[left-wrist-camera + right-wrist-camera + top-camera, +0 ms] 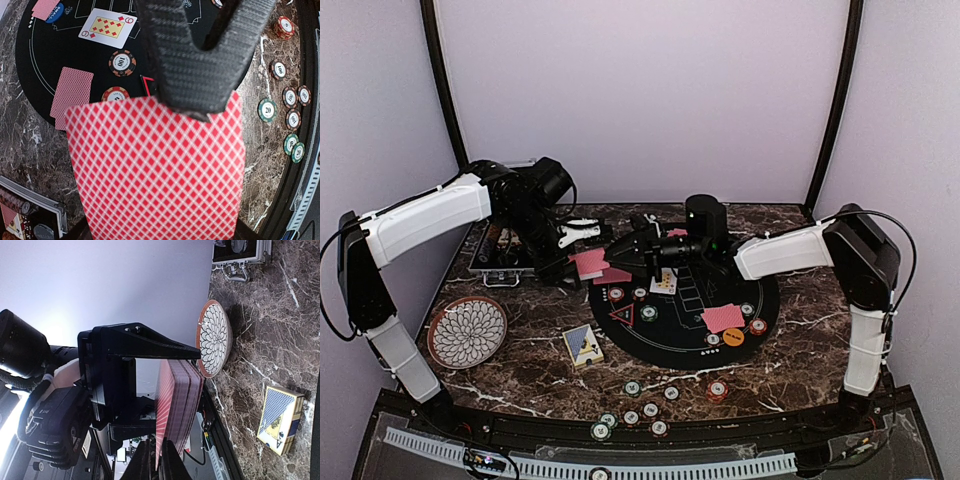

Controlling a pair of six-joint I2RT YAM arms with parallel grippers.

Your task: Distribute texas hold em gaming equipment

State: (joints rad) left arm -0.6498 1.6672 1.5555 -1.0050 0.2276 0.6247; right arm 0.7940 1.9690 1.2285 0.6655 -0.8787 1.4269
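- Two arms meet over the far left rim of the black mat (670, 345). The left arm (430, 215) comes in from the left and the right arm (785, 250) from the right.
- Left jaws are clamped on a deck (155, 170) of red-backed cards, with one finger lying across its back. The deck hangs in the air over the mat's left rim, above the marble tabletop (800, 350).
- Right jaws stand nearly together at the deck's edge, low in the right wrist view. I cannot tell whether they already pinch a card.
- A face-up nine of diamonds (107, 25) lies on the mat beside a chip marked 100 (122, 63).
- Face-down cards (72, 95) lie at the mat's rim just past the deck.
- More face-down cards (723, 318) lie on the right of the mat, touching an orange disc (733, 337).
- A blue disc (55, 12) sits at the far side of the mat with a red-backed card overlapping it.
- A red triangle (622, 316) sits on the left of the mat, with chips around it.
- Loose chips (632, 388) in green, red and white are scattered on the tabletop between the mat and the near edge.
- A patterned plate (467, 331) lies on the left of the tabletop, and a blue card box (583, 345) lies between it and the mat.
- A metal case (505, 258) stands open at the far left, under the left arm.
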